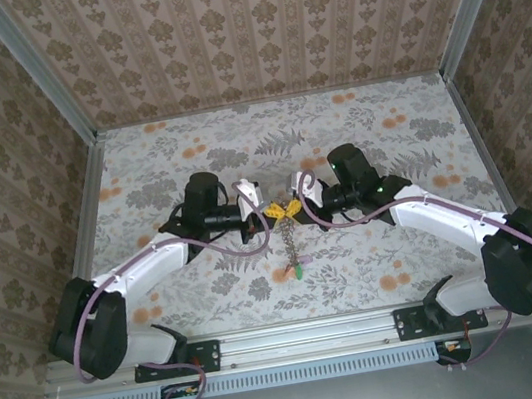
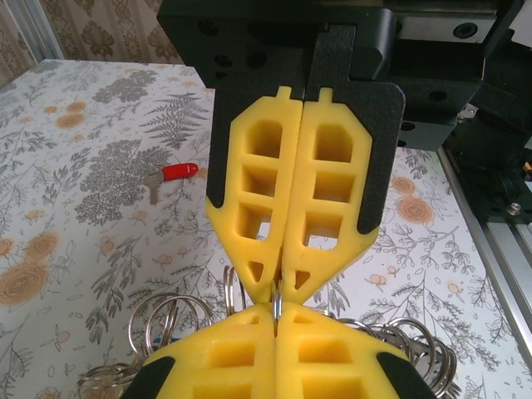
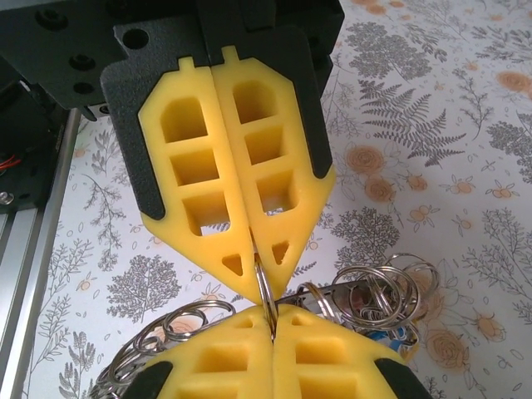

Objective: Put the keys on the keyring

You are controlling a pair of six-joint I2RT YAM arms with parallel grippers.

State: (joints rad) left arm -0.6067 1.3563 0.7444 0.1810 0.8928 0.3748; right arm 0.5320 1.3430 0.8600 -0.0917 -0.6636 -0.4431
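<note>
My left gripper [image 1: 270, 214] and right gripper [image 1: 294, 208] meet tip to tip above the table's middle. Both are shut on the same thin wire loop of the keyring [image 2: 276, 301], one from each side. In the left wrist view my own yellow fingers [image 2: 224, 357] are at the bottom and the right arm's are above. The loop [image 3: 266, 291] shows the same way in the right wrist view. The keyring's keys and small split rings [image 3: 386, 283] hang below, trailing toward me to a green tag [image 1: 298, 270]. A red-tagged key [image 2: 170, 173] lies loose on the table. The blue-tagged key shows among the split rings.
The floral tablecloth [image 1: 377, 131] has patterned walls at the back and both sides. An aluminium rail [image 1: 308, 335] runs along the near edge between the arm bases. More split rings [image 2: 158, 324] bunch beside my left fingers.
</note>
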